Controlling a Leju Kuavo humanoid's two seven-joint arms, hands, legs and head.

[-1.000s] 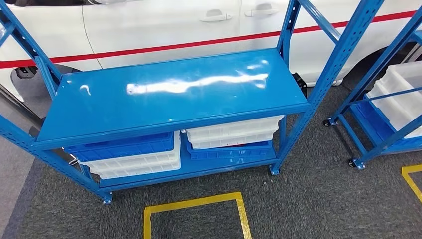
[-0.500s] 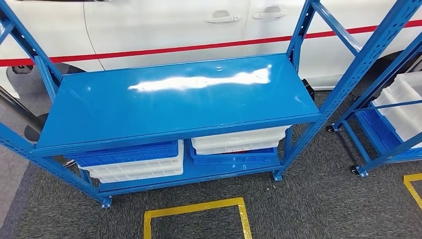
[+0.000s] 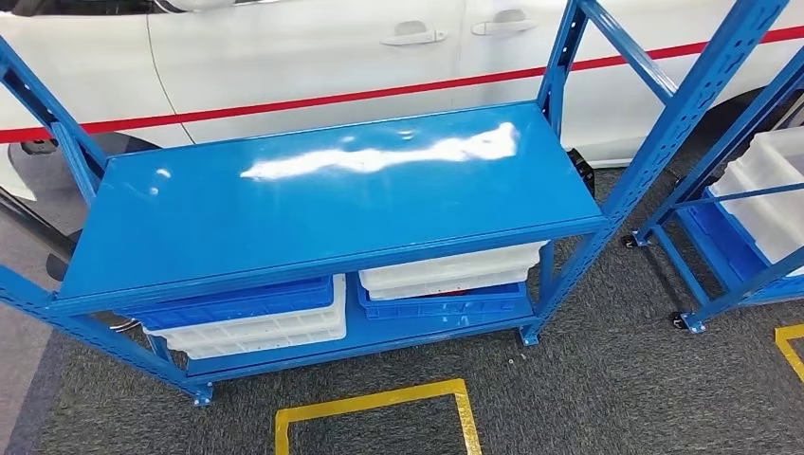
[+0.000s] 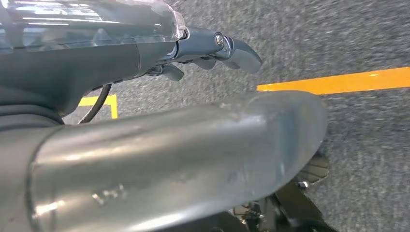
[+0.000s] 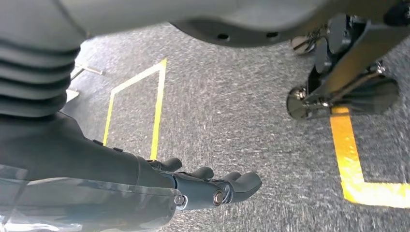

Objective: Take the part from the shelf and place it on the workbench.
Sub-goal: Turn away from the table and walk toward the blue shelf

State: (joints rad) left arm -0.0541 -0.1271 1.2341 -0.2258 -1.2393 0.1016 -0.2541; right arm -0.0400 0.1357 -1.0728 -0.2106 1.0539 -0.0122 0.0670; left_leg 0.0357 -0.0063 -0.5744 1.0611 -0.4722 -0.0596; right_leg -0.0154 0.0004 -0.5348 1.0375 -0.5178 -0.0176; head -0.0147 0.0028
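A blue metal shelf [image 3: 332, 209] stands in front of me in the head view, its glossy top board reflecting light. On its lower board sit a blue bin [image 3: 237, 301] over a white bin [image 3: 256, 330] at the left. At the right a white bin [image 3: 446, 267] sits over a blue bin [image 3: 441, 305]. The top board hides what the bins hold. My left hand [image 4: 212, 48] hangs over the grey carpet with its fingers stretched out, holding nothing. My right hand [image 5: 203, 186] also hangs over the carpet, fingers extended and holding nothing.
A second blue shelf [image 3: 706, 275] with white bins [image 3: 773, 190] stands at the right. A white car [image 3: 284, 47] with a red stripe is parked behind the shelves. Yellow tape [image 3: 370, 403] marks a square on the carpet in front of the shelf.
The whole head view has shifted a little, so the camera has moved. The shelf and its bins stand as before.
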